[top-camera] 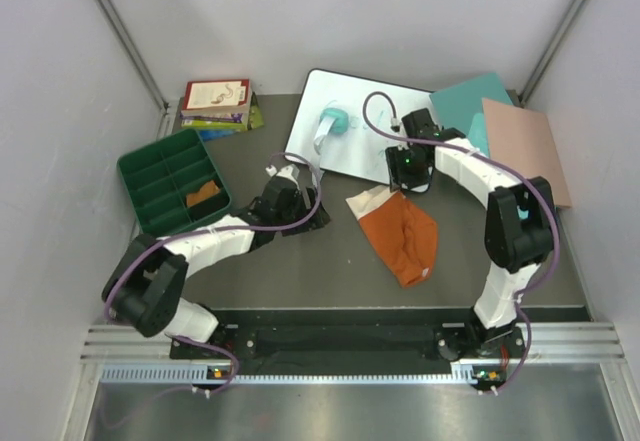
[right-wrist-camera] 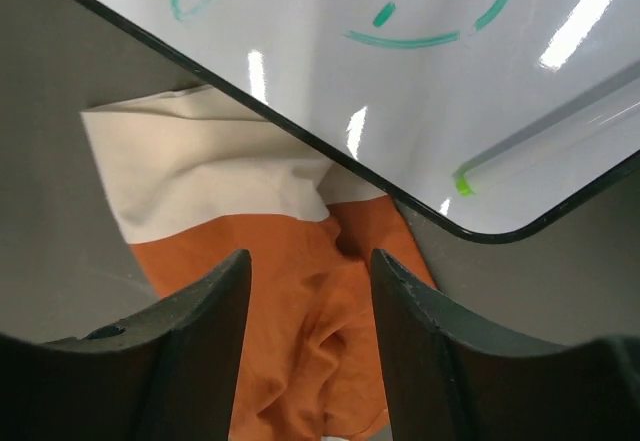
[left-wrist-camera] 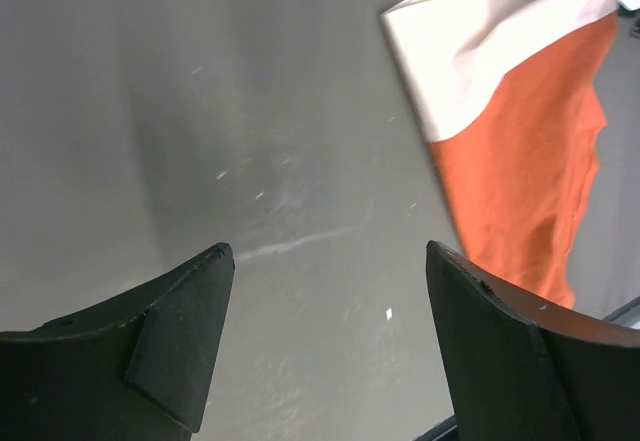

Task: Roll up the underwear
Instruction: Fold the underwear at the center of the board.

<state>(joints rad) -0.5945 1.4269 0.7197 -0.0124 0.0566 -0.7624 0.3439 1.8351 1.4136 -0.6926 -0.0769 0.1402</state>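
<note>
- Underwear first: rust-orange brief (top-camera: 405,236) lies on the dark grey counter (top-camera: 300,271), right of centre, loosely folded and creased, not rolled
- Cream waistband (top-camera: 368,201) is at the far-left end of the brief; the orange body runs toward the near side and narrows there
- Waistband reaches the near edge of the whiteboard (top-camera: 350,126); whether the cloth slips under that edge I cannot tell
- Right claw (right-wrist-camera: 310,256) hangs over the brief just near of the whiteboard's corner, fingers (right-wrist-camera: 200,341) apart, with orange folds showing through the gap and nothing held
- Whether its tips touch the cloth cannot be told
- Left claw (left-wrist-camera: 328,251) is wide apart over bare counter to the left of the brief, holding nothing; from its own camera the waistband and orange cloth sit off to the upper right, clear of both fingers
- A second piece, mustard-tan cloth (top-camera: 203,194), sits bunched in a compartment at the near-right corner of the green tray (top-camera: 152,146); too small to see how it is folded
- Tray stands on the left side of the counter, well apart from the orange brief
- Whiteboard carries green scribbles and a marker (right-wrist-camera: 550,131) with a green end
- Books (top-camera: 217,101) are stacked at the far left, beyond the tray
- Teal board (top-camera: 468,101) and pink board (top-camera: 527,151) lie overlapping at the far right, beside the whiteboard
- Dark shape under the left arm's wrist is too hidden to name
</note>
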